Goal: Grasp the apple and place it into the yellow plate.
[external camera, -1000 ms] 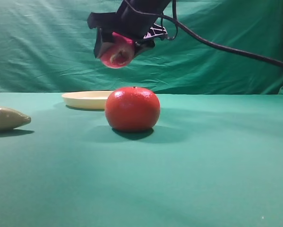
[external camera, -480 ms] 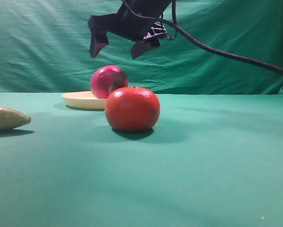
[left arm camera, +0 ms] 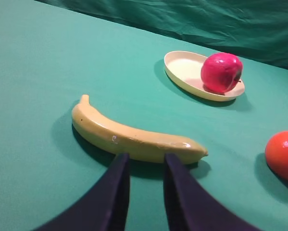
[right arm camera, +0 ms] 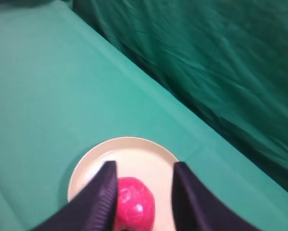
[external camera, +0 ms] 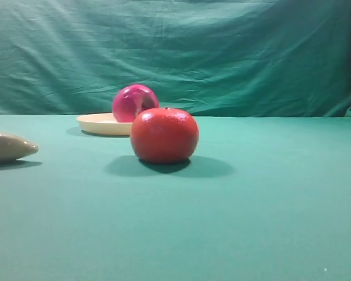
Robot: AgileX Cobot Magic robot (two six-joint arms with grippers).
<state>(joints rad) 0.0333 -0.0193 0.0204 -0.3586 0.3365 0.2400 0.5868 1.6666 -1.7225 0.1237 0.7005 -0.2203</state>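
The apple (external camera: 134, 102), glossy magenta-pink, rests in the yellow plate (external camera: 99, 124) at the back, behind the orange-red fruit. The left wrist view shows the apple (left arm camera: 221, 72) on the right side of the plate (left arm camera: 182, 72). In the right wrist view my right gripper (right arm camera: 144, 192) is open and empty, high above the plate (right arm camera: 134, 149), with the apple (right arm camera: 133, 206) below between its fingers and apart from them. My left gripper (left arm camera: 146, 192) is empty, its fingers a narrow gap apart, low over the cloth just in front of a banana. Neither gripper shows in the exterior view.
An orange-red round fruit (external camera: 164, 134) stands in front of the plate and shows at the right edge of the left wrist view (left arm camera: 283, 155). A beige-yellow banana (left arm camera: 134, 137) lies at the left (external camera: 8, 146). Green cloth covers the table and hangs behind it.
My right gripper held the apple above the plate, opened and let it drop into the plate. The arm then rose out of the exterior view. The apple now rests in the plate.
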